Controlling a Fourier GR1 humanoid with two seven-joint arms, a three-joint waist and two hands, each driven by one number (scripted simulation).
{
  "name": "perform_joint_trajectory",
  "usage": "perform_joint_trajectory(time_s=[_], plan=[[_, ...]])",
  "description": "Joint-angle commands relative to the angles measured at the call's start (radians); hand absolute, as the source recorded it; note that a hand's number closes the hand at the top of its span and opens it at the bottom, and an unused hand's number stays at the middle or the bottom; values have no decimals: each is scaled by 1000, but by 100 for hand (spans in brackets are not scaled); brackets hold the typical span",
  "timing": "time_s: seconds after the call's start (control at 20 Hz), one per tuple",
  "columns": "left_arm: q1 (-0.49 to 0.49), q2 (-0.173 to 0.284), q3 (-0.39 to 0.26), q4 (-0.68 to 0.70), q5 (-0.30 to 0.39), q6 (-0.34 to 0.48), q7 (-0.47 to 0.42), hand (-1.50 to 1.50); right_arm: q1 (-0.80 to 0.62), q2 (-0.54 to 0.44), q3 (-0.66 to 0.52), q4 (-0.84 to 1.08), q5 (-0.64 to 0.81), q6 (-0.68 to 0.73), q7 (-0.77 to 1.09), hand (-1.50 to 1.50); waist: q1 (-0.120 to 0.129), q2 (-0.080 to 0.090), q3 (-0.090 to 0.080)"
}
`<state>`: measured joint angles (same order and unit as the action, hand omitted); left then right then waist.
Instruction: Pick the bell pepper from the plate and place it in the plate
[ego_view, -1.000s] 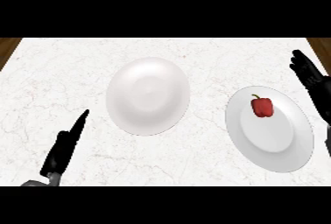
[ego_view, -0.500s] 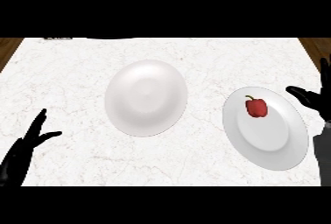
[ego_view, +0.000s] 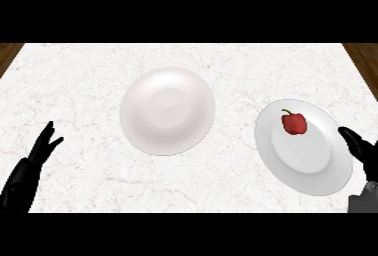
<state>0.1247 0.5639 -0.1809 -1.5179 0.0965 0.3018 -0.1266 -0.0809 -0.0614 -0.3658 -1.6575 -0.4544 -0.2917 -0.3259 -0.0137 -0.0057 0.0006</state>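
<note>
Approaching the bell pepper (ego_view: 294, 123) with fingers spread.
My right hand (ego_view: 359, 149) sat at the right plate (ego_view: 314, 170) rim, nothing held; left hand (ego_view: 33, 162) rested open, far across.

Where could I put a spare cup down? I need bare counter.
Bare: the strip between the empty plate and the left hand, and everything behind both plates. Crowded: the right hand beside the pepper plate.

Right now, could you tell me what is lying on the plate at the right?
One red bell pepper lies on the right plate, near its far rim. Nothing else shows there; the plate's underside is hidden.
</note>
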Motion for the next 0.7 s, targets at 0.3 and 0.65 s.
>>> perform_joint_trajectory(time_s=[0.3,0.65], plan=[[-31,-22,14,30,-10,-24,-10,0,255,-266,107,-157,151,132,320,-150,4,5,-2],[-31,-53,6,42,-39,-33,-15,0,129,-477,88,-79,160,212,592,-150,17,6,-1]])
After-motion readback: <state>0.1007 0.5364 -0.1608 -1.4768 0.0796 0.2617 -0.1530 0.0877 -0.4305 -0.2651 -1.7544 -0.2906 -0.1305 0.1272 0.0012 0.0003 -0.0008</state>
